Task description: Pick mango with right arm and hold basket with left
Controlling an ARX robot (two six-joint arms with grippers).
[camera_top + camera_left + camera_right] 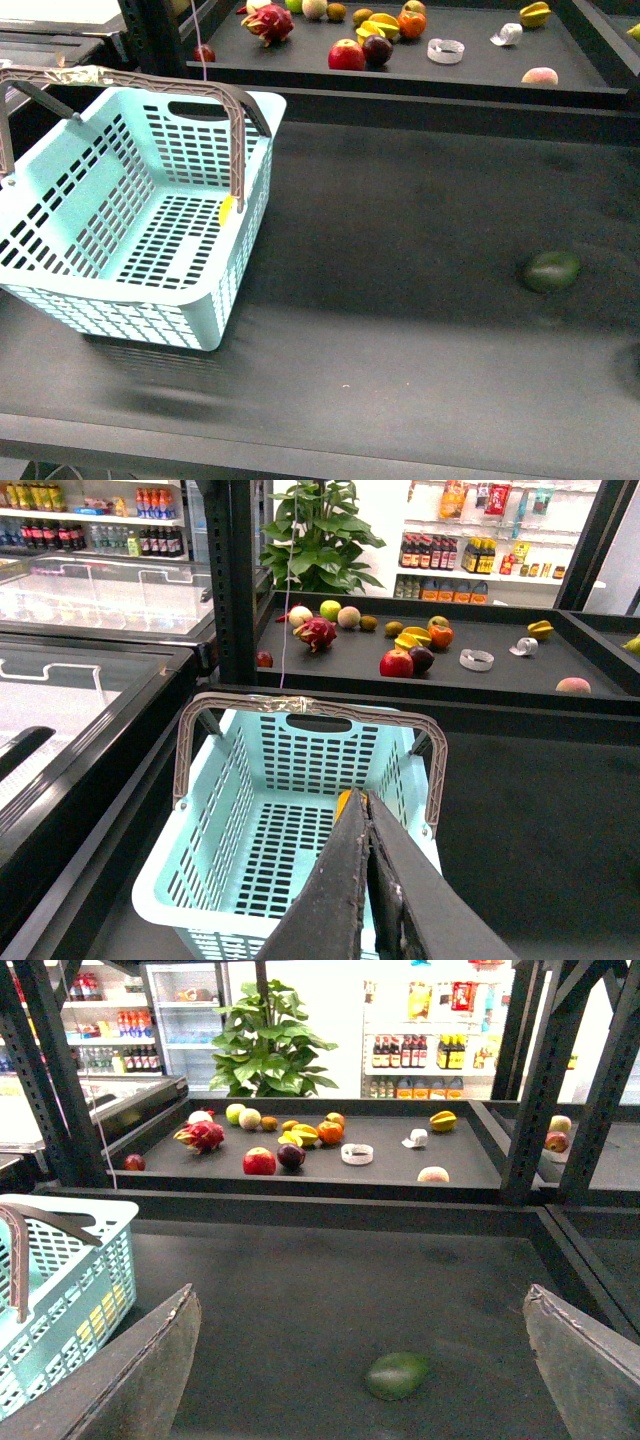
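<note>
The light blue basket point(60, 215) stands at the table's left, its grey-brown handles point(236, 120) raised. Low on its right inner wall shows a small yellow patch point(227, 209), also behind the left fingertips as a yellow patch point(343, 800); I cannot tell whether it is the mango. My left gripper point(364, 802) is shut with nothing in it, hanging over the basket point(210, 820) near its right wall. My right gripper point(360, 1295) is wide open above the table, with a dark green fruit point(396, 1375) lying between and beyond its fingers. Neither arm shows in the front view.
The dark green fruit point(551, 270) lies alone at the table's right. A raised back shelf point(480, 75) holds mixed fruit, among them a red apple point(346, 55) and a dragon fruit point(268, 22), plus a white ring point(445, 50). Black frame posts point(540, 1070) flank the shelf.
</note>
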